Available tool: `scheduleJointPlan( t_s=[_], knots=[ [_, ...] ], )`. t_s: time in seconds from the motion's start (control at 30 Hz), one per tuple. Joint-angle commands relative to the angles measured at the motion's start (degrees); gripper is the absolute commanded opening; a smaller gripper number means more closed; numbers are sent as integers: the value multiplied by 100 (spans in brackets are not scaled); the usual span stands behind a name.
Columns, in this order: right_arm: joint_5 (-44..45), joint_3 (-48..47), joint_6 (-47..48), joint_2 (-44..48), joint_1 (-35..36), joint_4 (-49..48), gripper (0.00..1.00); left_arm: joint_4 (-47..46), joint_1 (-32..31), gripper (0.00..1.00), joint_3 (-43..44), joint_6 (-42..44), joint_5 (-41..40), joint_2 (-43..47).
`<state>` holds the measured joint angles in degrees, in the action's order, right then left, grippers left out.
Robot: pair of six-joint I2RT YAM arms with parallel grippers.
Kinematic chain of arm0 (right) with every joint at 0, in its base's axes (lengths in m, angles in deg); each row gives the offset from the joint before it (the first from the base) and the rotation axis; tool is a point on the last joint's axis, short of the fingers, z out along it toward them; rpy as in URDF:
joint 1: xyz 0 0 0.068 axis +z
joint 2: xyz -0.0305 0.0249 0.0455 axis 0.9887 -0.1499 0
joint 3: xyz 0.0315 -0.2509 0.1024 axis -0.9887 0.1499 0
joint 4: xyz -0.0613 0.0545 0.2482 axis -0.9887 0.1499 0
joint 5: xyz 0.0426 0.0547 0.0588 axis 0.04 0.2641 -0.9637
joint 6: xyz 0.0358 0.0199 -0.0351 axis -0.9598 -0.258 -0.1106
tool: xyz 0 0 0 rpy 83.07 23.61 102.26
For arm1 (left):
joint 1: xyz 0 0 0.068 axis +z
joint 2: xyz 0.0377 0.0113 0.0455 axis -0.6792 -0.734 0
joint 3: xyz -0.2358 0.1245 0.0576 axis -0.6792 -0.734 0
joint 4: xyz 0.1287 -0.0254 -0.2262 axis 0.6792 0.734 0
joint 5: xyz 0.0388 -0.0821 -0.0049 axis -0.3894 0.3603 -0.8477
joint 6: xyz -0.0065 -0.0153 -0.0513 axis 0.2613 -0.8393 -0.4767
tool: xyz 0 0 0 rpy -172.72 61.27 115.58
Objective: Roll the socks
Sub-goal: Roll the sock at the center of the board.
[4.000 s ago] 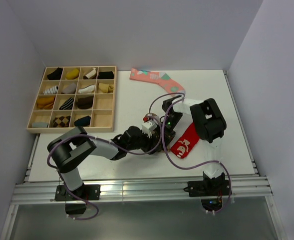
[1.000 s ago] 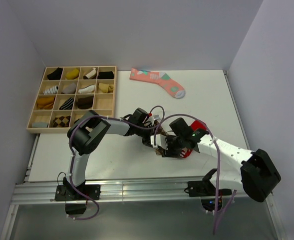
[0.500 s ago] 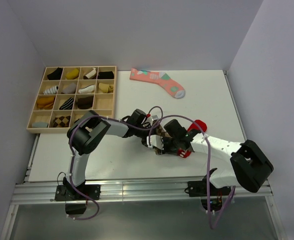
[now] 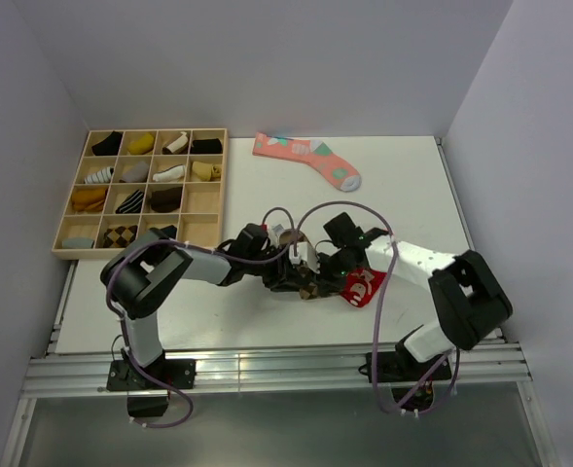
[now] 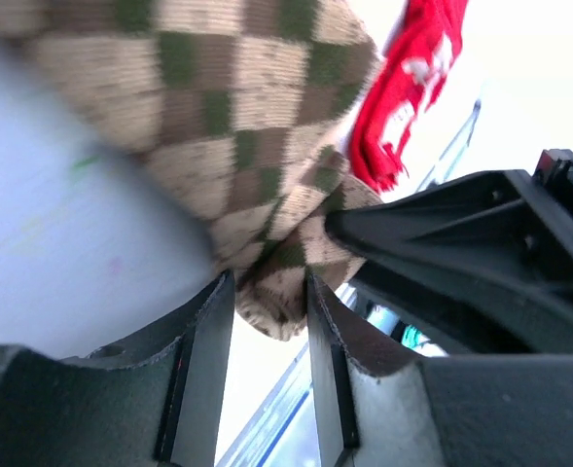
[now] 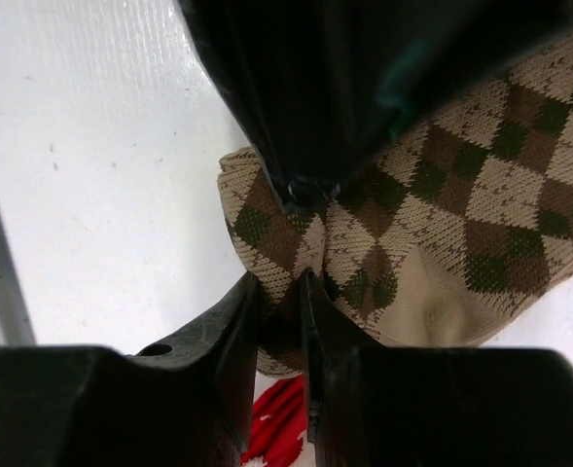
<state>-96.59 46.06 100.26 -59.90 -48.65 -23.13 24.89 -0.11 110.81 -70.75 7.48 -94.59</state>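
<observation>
The brown-and-tan argyle sock (image 4: pixel 310 283) lies bunched on the white table between my two grippers. In the left wrist view the sock (image 5: pixel 237 146) fills the top, and my left gripper (image 5: pixel 269 311) is part open around a folded end of it. In the right wrist view my right gripper (image 6: pixel 278 316) is shut on an edge of the sock (image 6: pixel 461 214). From above, the left gripper (image 4: pixel 294 276) and the right gripper (image 4: pixel 327 269) meet tip to tip over the sock and hide most of it.
A red sock with a white figure (image 4: pixel 360 287) lies just right of the grippers, also in the left wrist view (image 5: pixel 412 88). A pink sock with teal patches (image 4: pixel 307 156) lies at the back. A wooden tray (image 4: pixel 216 185) of rolled socks stands at the left.
Both arms have shifted: the left elbow swung left and the right elbow swung in towards the table. The grippers stay together on the argyle sock, and more of the red sock shows.
</observation>
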Motion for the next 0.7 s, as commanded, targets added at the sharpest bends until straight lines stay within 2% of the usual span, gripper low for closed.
scheduleJointPlan(
  t_s=[0.0, 0.13, 0.2, 0.4, 0.53, 0.67],
  knots=[
    [-656, -642, 348, -629, -372, 1273, 17, -238, -26, 40, -356, -276, -1009, 453],
    [-1262, -1459, 718, -1447, -741, 2260, 15, -299, -114, 41, -716, -259, -1791, 919],
    [-1290, -1881, 798, -1903, -899, 2646, 14, -431, -166, 42, -953, -154, -2039, 1199],
    [-1360, -3041, 588, -3125, -1023, 3674, 14, -343, -456, 43, -1042, 794, -3067, 1631],
    [-1229, -3403, 385, -3540, -1041, 3878, 14, -589, -799, 45, -1069, 1454, -3577, 1895],
    [-1175, -3535, 314, -3734, -1049, 3922, 14, -1186, -1010, 49, -1078, 2296, -3500, 1905]
  ],
)
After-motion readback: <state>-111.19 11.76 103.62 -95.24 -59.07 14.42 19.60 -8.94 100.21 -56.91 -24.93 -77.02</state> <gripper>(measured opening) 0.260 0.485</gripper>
